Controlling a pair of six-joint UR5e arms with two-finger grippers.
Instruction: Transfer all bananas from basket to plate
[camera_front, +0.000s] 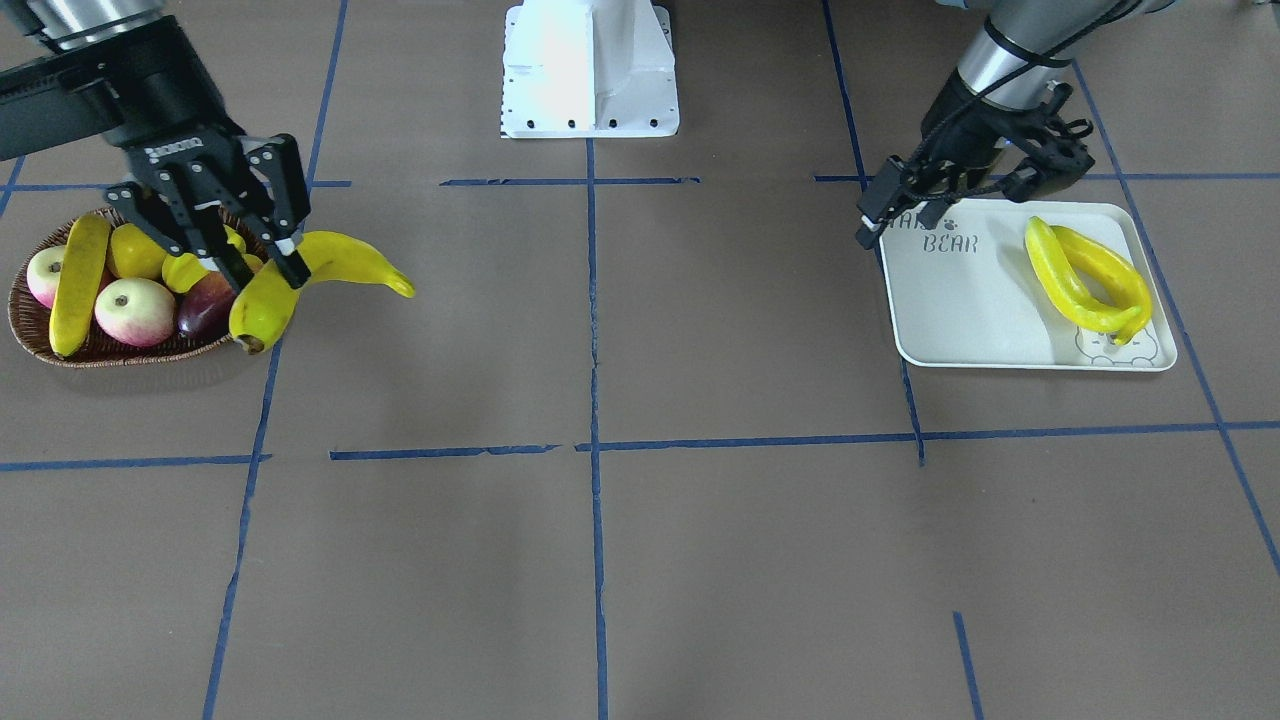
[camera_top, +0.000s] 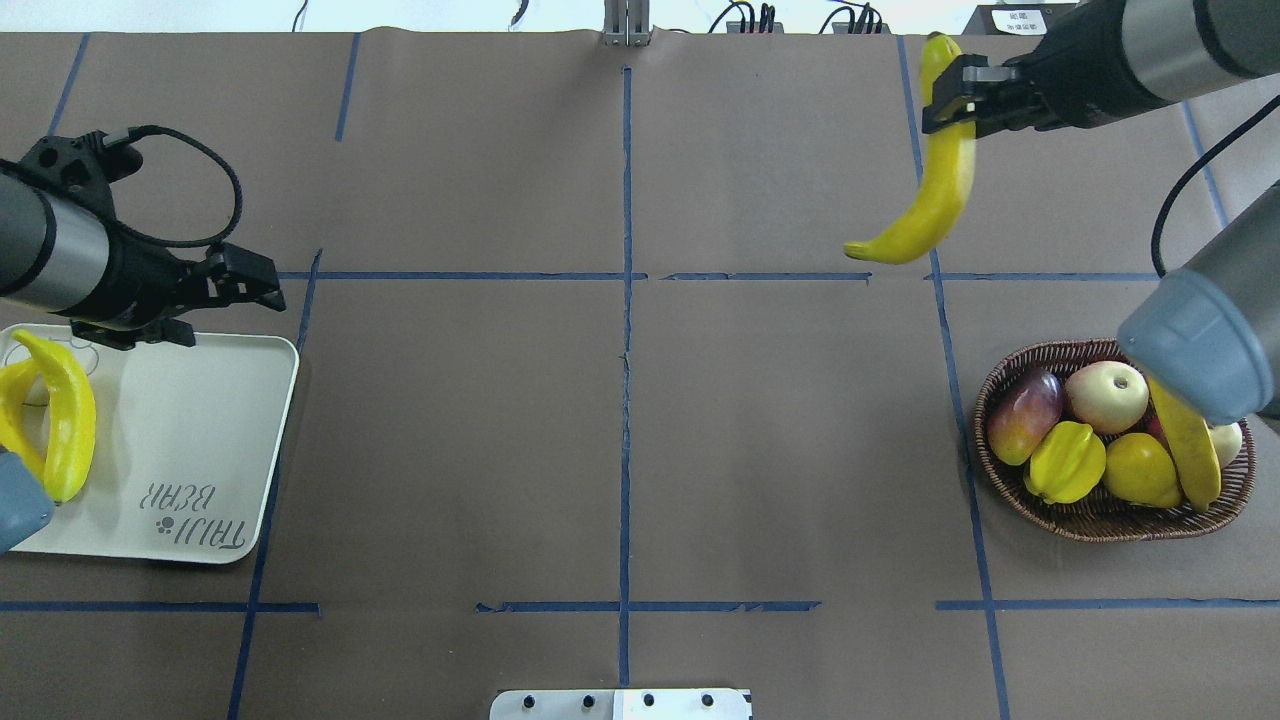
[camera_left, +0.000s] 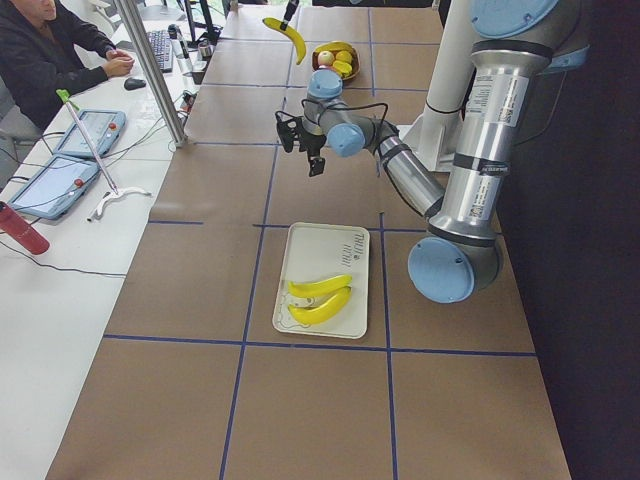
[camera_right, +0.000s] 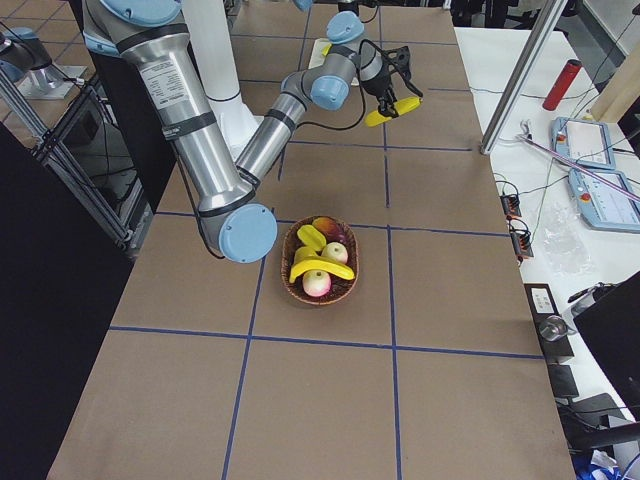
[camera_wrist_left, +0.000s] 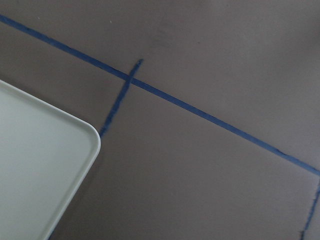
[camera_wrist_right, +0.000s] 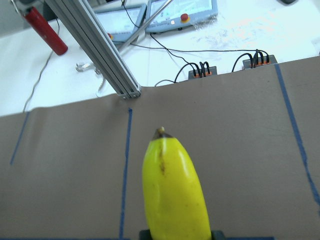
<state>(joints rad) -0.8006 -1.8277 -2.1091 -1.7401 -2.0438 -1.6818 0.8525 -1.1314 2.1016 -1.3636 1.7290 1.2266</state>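
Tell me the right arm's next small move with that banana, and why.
Probably carry it leftward, toward the plate. The right gripper is shut on the banana, lifted clear of the basket, and the plate sits far off on the robot's left side.

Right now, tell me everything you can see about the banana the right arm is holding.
The banana is bright yellow, glossy, long and curved, with a dark tip. The right tool is shut on it toward one end; the rest hangs free in the air above the table, clear of the basket, touching nothing else.
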